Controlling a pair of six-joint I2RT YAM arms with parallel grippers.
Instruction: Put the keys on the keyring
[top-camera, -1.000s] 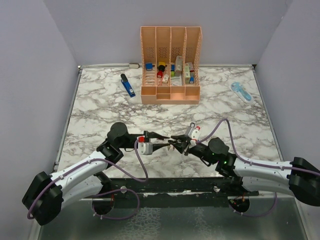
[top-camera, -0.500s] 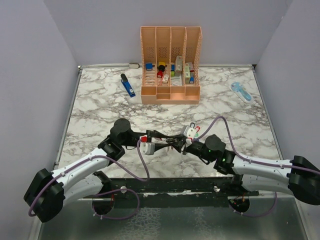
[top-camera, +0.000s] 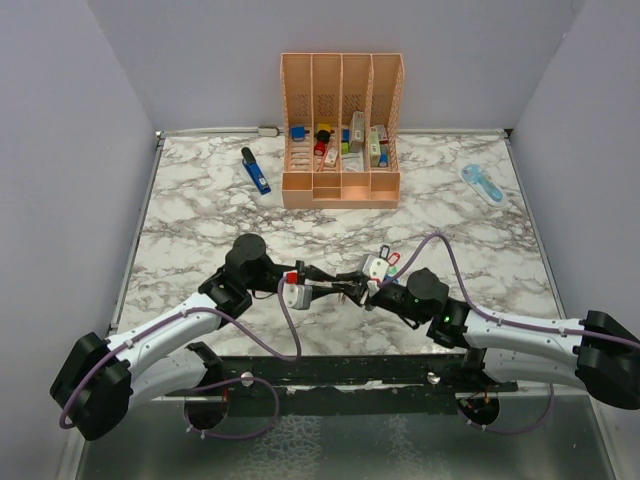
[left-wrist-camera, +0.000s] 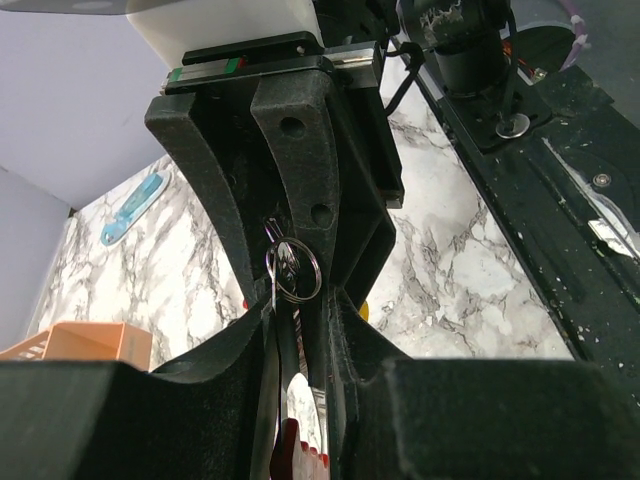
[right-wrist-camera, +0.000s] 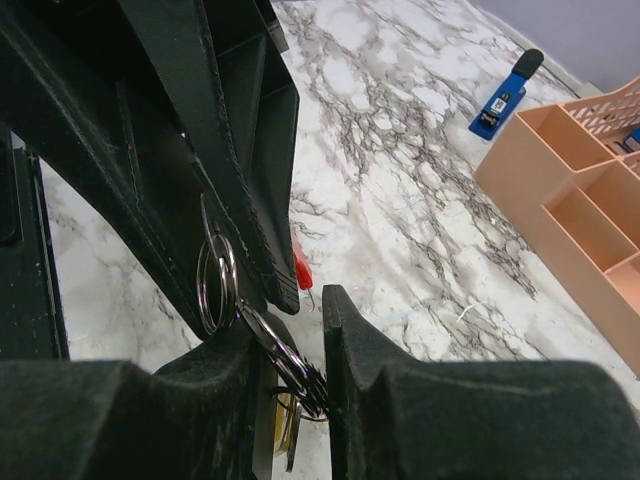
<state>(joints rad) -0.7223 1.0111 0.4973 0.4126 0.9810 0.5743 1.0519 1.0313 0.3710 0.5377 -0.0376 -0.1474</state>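
My left gripper and right gripper meet tip to tip over the marble near the front centre. In the left wrist view my left gripper is shut on a thin key with a red head. A small metal split ring hangs at its tip, against the right gripper's fingers. In the right wrist view my right gripper is shut on a bunch of metal rings, with a yellow tag below. The red key shows there beside the left fingers. No large red and grey-white loop shows.
An orange desk organiser with several small coloured things stands at the back centre. A blue stapler lies to its left. A pale blue oblong gadget lies at the back right. A black rail runs along the near edge.
Both arms have closed in on each other: the left gripper moved right and the right gripper moved left. Their tips now overlap. Both grippers have closed a little further.
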